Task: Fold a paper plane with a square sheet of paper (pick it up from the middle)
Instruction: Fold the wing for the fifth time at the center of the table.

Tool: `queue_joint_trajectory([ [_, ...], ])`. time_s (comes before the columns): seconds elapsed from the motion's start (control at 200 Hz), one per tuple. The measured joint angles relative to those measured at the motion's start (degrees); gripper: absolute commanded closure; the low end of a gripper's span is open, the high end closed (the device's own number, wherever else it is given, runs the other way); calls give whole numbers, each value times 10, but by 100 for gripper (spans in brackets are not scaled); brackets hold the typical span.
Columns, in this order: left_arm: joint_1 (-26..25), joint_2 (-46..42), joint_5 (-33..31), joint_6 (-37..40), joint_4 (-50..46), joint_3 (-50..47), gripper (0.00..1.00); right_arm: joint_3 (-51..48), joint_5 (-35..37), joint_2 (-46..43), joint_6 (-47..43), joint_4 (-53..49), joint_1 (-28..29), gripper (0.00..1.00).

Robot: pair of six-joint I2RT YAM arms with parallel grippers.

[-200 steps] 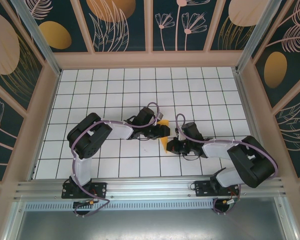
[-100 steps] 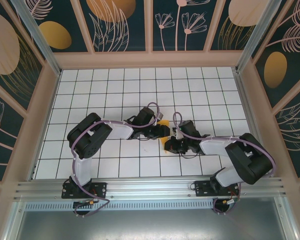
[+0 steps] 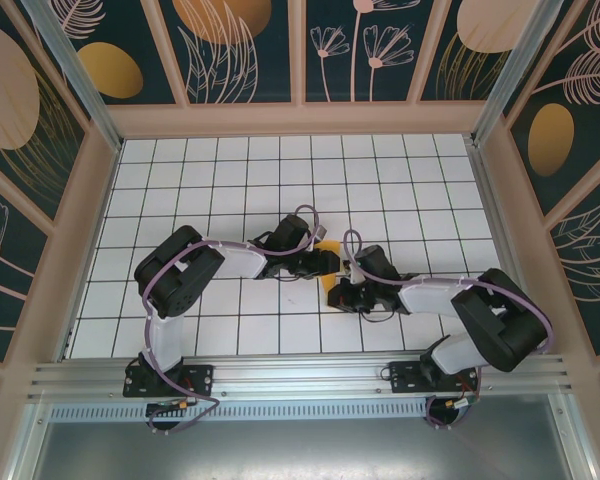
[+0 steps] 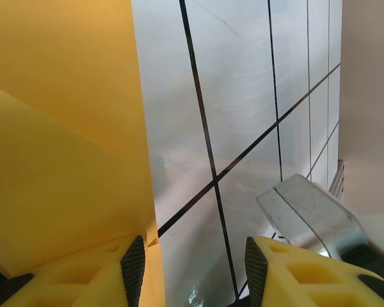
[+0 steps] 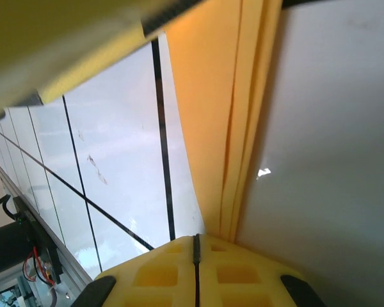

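Right wrist cam: right gripper (image 5: 195, 249) is clenched tight, and the folded orange sheet of paper (image 5: 211, 128) runs up from its tips in stacked layers; can't tell if it's pinched. Left wrist cam: left gripper (image 4: 193, 265) has its jaws apart with the tiled table (image 4: 243, 96) in the gap, paper against one finger. From above, the paper is an orange sliver between both grippers mid-table.

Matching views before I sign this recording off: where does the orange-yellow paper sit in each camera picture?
Top external: the paper is a small sliver just below and right of the picture's centre.
Left wrist: it covers the left side as a broad folded sheet.
Right wrist: it is a layered strip running from top centre down.
Shared landmark: the black grid lines of the white table.
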Motion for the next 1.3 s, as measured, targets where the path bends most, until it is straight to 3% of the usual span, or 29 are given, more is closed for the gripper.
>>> queue_joint_trajectory([
  [0.315, 0, 0, -2, 0, 0, 0, 53, -36, 6, -67, 19, -42, 8, 91],
  [0.54, 0, 0, -2, 0, 0, 0, 53, -8, 30, -134, 23, -63, 2, 90],
  [0.951, 0, 0, -2, 0, 0, 0, 53, 34, 55, -12, 38, -3, -4, 91],
  [1.301, -1, 0, -2, 0, 0, 0, 52, -10, 56, 1, 40, 46, -14, 90],
])
